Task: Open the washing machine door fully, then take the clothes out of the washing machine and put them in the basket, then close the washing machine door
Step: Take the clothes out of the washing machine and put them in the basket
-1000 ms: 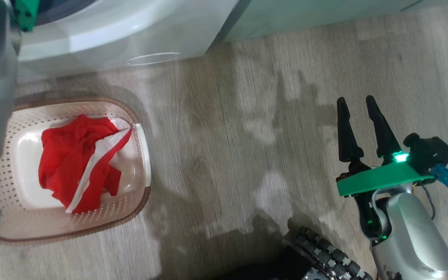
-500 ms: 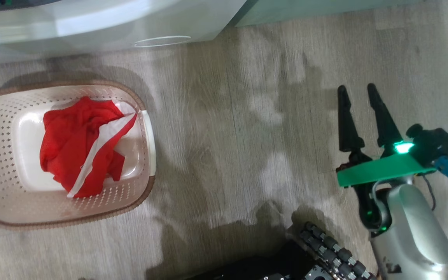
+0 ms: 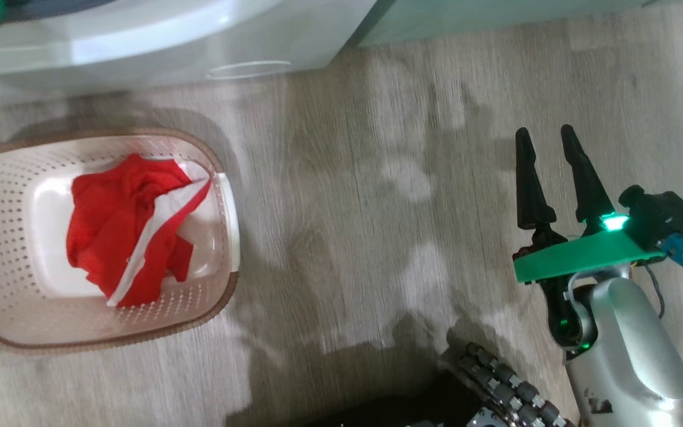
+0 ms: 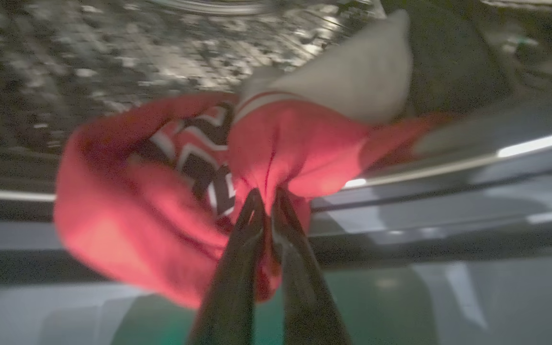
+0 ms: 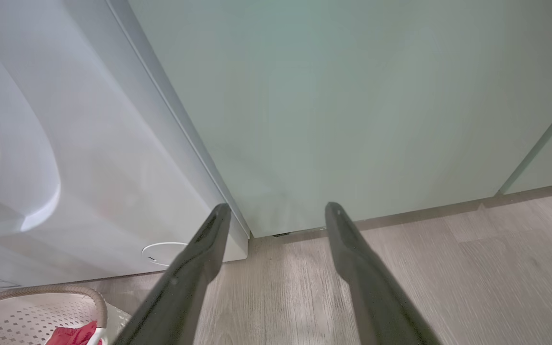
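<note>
So, one white washing machine (image 3: pixel 140 41) at the far left, with one pale green cabinet (image 5: pixel 352 96) right beside it. One cream basket (image 3: pixel 3 196) sits on the floor near the machine. Two garments: a red-and-white garment (image 3: pixel 110 237) lies crumpled in the basket, and a second red garment (image 4: pixel 304 148) is at the drum rim, pinched tight by the left gripper (image 4: pixel 267 194). The right gripper (image 3: pixel 544 130) hangs over the floor, spread wide, holding nothing.
</note>
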You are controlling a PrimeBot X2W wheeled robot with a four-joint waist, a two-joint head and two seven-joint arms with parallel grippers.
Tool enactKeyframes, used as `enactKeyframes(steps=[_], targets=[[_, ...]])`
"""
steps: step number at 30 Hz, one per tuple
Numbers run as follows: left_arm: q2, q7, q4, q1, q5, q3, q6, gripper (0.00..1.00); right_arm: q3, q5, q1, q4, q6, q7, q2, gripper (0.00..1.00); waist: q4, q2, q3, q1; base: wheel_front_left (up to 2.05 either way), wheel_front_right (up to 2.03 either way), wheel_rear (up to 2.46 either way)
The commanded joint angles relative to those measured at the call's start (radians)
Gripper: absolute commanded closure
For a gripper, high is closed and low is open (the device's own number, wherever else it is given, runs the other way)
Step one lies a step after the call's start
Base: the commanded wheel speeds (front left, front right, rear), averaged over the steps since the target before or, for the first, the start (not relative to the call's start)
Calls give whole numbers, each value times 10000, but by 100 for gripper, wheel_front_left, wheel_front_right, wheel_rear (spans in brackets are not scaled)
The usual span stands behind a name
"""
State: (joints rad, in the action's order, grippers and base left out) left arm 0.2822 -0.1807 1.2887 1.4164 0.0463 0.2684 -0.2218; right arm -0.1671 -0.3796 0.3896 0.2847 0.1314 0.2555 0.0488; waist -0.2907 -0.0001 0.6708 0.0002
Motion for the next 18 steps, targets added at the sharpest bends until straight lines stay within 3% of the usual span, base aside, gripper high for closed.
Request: enactKeyframes(steps=[1,12,18], targets=[[718,189,-178,234,-80,-162,-16,100,-132,27,-243,-197,-7,63,15,0,39,1,-168,-2,0,0,0],[477,1565,-110,-457,-836,-438,739,100,-97,199,-552,190,-7,63,14,0,183,1,-1372,-2,0,0,0],[-221,2233,-72,-1418,-1407,-666,1172,100,-183,267,-900,436,-7,63,14,0,288,1,-2356,-2,0,0,0]])
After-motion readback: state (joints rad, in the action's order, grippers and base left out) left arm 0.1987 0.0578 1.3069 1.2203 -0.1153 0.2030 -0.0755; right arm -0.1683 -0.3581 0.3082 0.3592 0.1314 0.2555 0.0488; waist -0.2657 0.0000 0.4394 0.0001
